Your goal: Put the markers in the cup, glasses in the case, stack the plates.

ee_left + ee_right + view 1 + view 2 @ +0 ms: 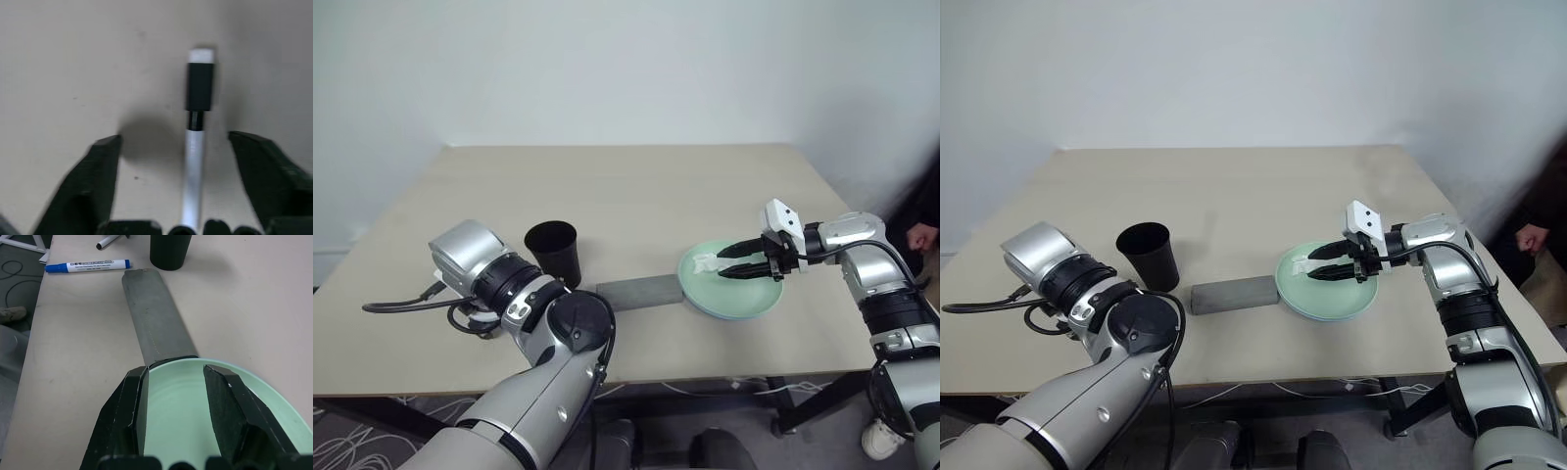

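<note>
Beige and broad, the counter (636, 196) carries everything here. On its right part sits the mint green plate (1332, 299), with a light blue rim showing under its near edge, so the two plates lie one on the other. A crumpled white tissue (705, 261) rests on the green plate's left side.

Grey and closed, the case (1234, 294) lies flat with one end just touching the plate's left rim and the other end pointing toward the cup. The black cup (554, 253) stands upright just beyond the case's left end, mouth up.

Over the plate hangs the right gripper (175, 396), pointing to the left and slightly down; its two black fingers are spread apart with nothing between them, the green plate showing in the gap.

The left gripper (173, 161) points steeply down at the counter to the left of the cup. Its fingers stand spread on either side of the thinner marker (194, 147), which lies on the counter between them; neither finger touches it.

The longer marker with the blue cap (88, 266) lies flat on the counter near the case's far end, seen in the right wrist view, close to the counter's edge and apart from the thinner marker.
</note>
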You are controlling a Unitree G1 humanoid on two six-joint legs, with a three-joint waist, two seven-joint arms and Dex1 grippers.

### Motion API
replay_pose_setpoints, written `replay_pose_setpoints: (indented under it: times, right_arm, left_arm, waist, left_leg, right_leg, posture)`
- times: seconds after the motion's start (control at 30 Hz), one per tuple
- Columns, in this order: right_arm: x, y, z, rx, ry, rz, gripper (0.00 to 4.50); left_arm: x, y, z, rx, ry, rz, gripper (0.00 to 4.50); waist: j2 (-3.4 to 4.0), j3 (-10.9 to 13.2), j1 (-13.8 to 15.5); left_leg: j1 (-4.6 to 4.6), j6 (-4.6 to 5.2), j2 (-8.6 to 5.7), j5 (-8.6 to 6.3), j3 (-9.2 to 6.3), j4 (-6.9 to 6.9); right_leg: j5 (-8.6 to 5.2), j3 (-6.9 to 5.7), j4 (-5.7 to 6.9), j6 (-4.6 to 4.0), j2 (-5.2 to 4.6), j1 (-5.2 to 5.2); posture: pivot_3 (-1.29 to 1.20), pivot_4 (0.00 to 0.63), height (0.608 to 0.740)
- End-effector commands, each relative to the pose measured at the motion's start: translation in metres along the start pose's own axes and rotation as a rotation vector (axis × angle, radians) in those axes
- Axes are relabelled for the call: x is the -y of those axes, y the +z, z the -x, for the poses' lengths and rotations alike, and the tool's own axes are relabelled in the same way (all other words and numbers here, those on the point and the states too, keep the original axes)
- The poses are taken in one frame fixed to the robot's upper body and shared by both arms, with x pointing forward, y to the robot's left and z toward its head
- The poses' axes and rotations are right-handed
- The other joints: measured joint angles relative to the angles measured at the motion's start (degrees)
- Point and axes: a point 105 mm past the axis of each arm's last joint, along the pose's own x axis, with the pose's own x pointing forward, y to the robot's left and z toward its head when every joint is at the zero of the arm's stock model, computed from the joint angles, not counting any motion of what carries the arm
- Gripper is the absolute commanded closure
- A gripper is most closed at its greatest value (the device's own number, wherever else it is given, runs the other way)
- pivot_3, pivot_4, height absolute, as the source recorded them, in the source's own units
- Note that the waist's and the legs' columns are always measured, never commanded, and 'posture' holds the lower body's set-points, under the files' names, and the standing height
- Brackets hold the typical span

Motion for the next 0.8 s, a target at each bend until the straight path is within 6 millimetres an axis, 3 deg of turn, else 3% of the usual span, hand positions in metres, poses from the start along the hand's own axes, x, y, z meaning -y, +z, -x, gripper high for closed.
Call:
replay_pose_setpoints:
  times: [0.03,0.2,0.37,0.57,0.7,0.8]
  right_arm:
    - [0.006,0.014,0.005,0.017,-0.014,0.055,2.58]
    - [0.006,0.015,0.005,0.015,-0.011,0.057,2.58]
    - [0.006,0.015,0.005,0.014,-0.011,0.058,2.58]
    - [0.006,0.015,0.006,0.014,-0.012,0.058,2.58]
    - [0.006,0.015,0.007,0.013,-0.013,0.055,2.58]
    - [0.006,0.015,0.006,0.014,-0.012,0.054,2.58]
  left_arm:
    - [0.002,-0.006,-0.004,-0.027,-0.023,0.001,2.33]
    - [0.002,-0.005,-0.005,-0.034,-0.027,0.003,4.00]
    - [0.004,0.009,-0.003,-0.012,-0.061,0.005,4.00]
    - [0.012,0.084,0.042,0.257,-0.221,0.039,4.00]
    - [0.015,0.151,0.097,0.599,-0.355,0.051,4.00]
    - [0.027,0.166,0.120,0.709,-0.435,0.001,4.00]
  waist:
    - [0.01,0.0,0.1]
    - [0.03,0.0,0.1]
    - [0.02,0.0,0.1]
    - [-0.23,0.2,0.1]
    - [-0.38,0.2,0.1]
    - [-0.35,0.2,0.1]
  left_leg:
    - [0.00,0.00,0.00,0.00,-0.01,0.00]
    - [-0.03,0.00,-0.02,0.00,0.00,-0.03]
    - [-0.09,0.01,-0.03,-0.01,0.03,-0.28]
    - [-0.15,-0.01,0.01,-0.01,0.06,-1.20]
    - [-0.14,-0.45,0.02,0.25,0.14,-2.11]
    - [-0.10,-1.14,0.02,0.67,0.33,-2.89]
  right_leg:
    - [0.01,-0.08,0.00,-0.01,-0.04,0.03]
    - [0.28,-0.18,-0.01,0.05,-0.12,0.08]
    - [0.75,-0.32,-0.11,-0.08,-0.26,0.05]
    - [1.29,-0.65,-0.24,-0.60,-0.38,-0.13]
    - [1.62,-0.78,-0.21,-1.15,-0.42,-0.65]
    - [1.90,-1.24,-0.27,-1.58,-0.90,-0.98]
  posture:
    - [0.00,0.000,0.695]
    - [0.00,0.000,0.695]
    - [0.00,0.000,0.695]
    - [0.00,0.000,0.695]
    - [0.00,0.000,0.695]
    - [0.00,0.000,0.695]
